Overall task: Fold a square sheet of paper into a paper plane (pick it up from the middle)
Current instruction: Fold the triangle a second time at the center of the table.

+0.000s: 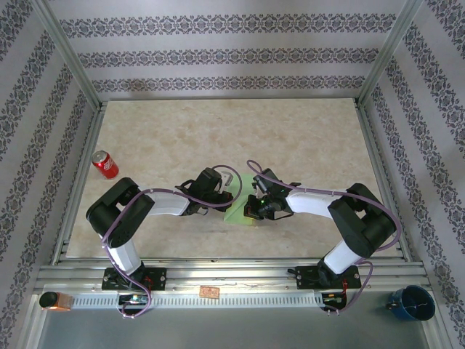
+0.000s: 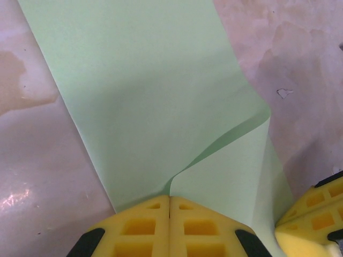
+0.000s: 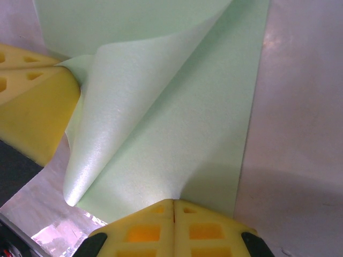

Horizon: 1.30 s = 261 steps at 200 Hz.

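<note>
The square sheet of paper [image 1: 238, 212], light green, lies at the table's middle between the two arms. My left gripper [image 2: 170, 199] is shut on the sheet [image 2: 144, 96] where a flap lifts and curls over to the right. My right gripper [image 3: 173, 202] is shut on the sheet's [image 3: 177, 123] near edge, beside a raised flap rolling toward the left. From above, the left gripper [image 1: 234, 198] and right gripper [image 1: 253, 209] nearly touch over the paper. The left gripper's yellow fingers [image 3: 29, 101] show in the right wrist view. The paper plane is not yet made.
A red soda can [image 1: 104, 164] stands upright at the table's left. A blue cup [image 1: 411, 302] stands off the table at the near right. Aluminium rails [image 1: 218, 270] border the beige tabletop [image 1: 218, 138]. Patterned walls close three sides.
</note>
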Each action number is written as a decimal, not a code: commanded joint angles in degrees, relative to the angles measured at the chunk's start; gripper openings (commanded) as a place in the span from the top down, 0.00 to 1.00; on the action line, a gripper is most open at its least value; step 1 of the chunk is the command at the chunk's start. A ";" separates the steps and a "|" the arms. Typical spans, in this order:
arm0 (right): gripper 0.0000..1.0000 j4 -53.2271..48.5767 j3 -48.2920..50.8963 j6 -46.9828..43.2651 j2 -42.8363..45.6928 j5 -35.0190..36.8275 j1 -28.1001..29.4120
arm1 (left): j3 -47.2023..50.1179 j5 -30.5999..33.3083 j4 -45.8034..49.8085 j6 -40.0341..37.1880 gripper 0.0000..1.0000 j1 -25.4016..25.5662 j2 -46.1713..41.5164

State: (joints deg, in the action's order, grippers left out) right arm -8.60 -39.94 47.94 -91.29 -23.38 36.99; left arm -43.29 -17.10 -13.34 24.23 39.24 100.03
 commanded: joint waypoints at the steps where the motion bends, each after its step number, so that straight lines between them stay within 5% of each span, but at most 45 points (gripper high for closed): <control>1: 0.95 -4.01 0.04 -0.84 -1.48 1.32 0.03 | -0.24 -0.23 -0.25 0.04 1.00 -0.65 1.03; 110: 0.90 9.78 4.26 6.70 6.52 -3.63 -4.81 | 1.86 -0.18 -0.39 2.53 1.00 -0.75 1.40; 261: 0.96 19.41 -0.72 12.83 -4.18 -6.76 -3.35 | 3.41 0.48 -0.99 5.13 1.00 -0.75 0.31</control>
State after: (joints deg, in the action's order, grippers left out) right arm 8.73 -38.76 59.59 -93.82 -29.04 32.88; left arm -41.45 -17.19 -17.19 28.82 39.24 100.22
